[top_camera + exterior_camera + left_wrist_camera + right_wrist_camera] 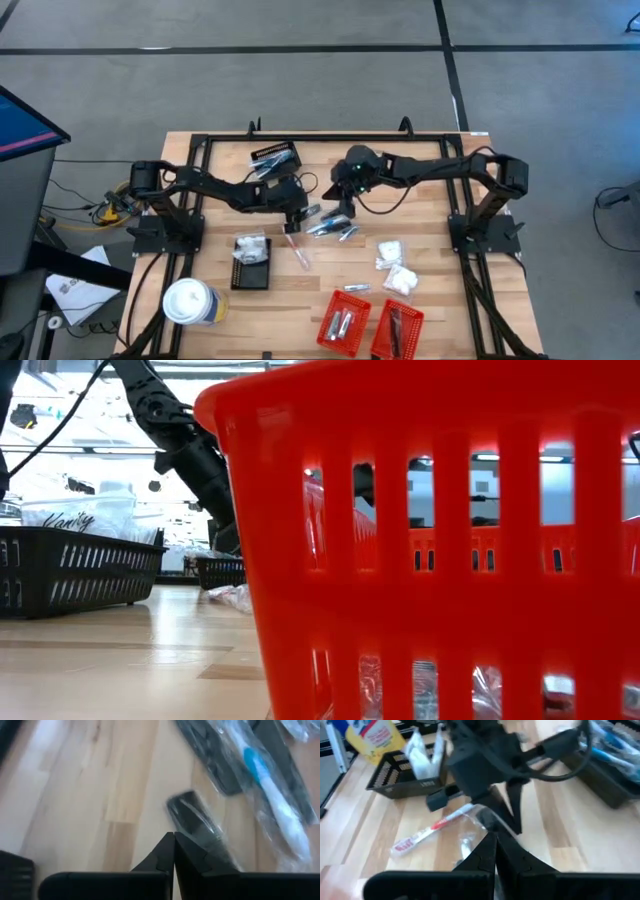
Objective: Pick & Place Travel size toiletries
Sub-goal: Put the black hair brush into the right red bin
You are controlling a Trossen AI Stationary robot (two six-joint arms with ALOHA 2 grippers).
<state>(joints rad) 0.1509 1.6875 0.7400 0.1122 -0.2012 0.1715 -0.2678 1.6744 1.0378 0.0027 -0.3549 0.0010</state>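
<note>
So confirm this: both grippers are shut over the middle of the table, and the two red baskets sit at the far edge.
Wrong about the baskets. The high view shows the two red baskets at the near edge. Left gripper and right gripper are shut over the middle.

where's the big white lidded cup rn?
High view: the white lidded cup stands at the table's near-left corner, on the left arm's side, just left of the black basket holding white packets.

Both arms were dark, built of slim black links with chunky joints, and each stood on a black frame base. Black cables looped along them. The right arm (430, 168) showed a small green light near its wrist.
</note>
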